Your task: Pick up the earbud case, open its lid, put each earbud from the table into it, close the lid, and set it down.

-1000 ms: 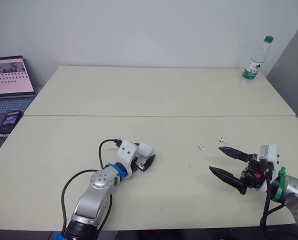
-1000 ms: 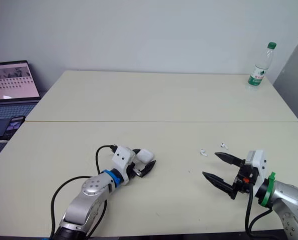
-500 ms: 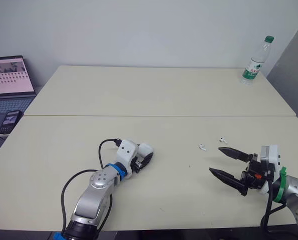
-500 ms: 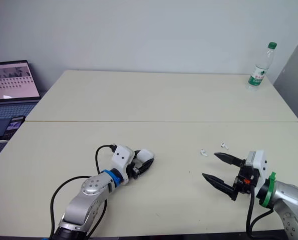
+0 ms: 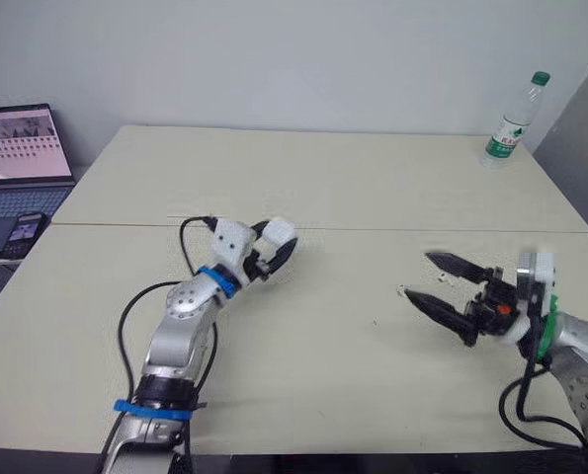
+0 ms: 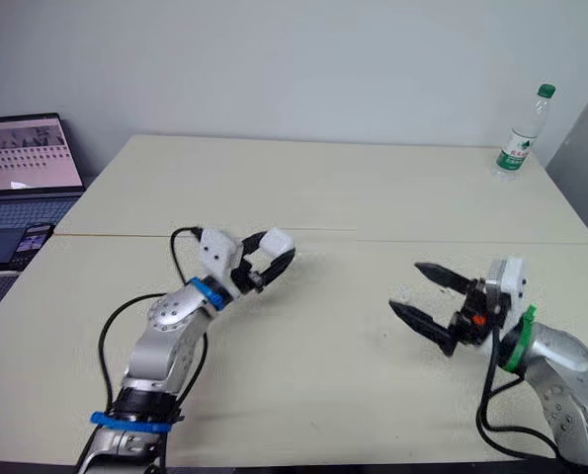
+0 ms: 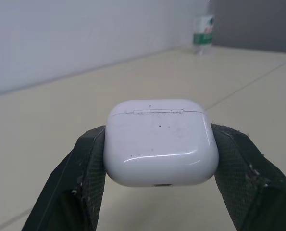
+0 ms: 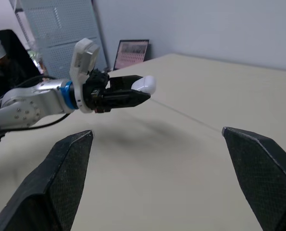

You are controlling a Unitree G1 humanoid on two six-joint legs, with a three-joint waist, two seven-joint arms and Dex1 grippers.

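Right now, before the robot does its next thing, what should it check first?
1. The left fingers have a firm hold on the earbud case: ok, it is pinched from both sides and held above the table.
2. The lid is open for loading: not ok, the seam is shut.
3. The right fingers are free to work the lid: ok, they are spread wide and hold nothing.
4. Both earbuds are located: ok. One earbud lies by a right fingertip, and the second shows between the right fingers.
5. The case faces the right fingers: not ok, the right wrist view shows it pointing across the view, not toward them.
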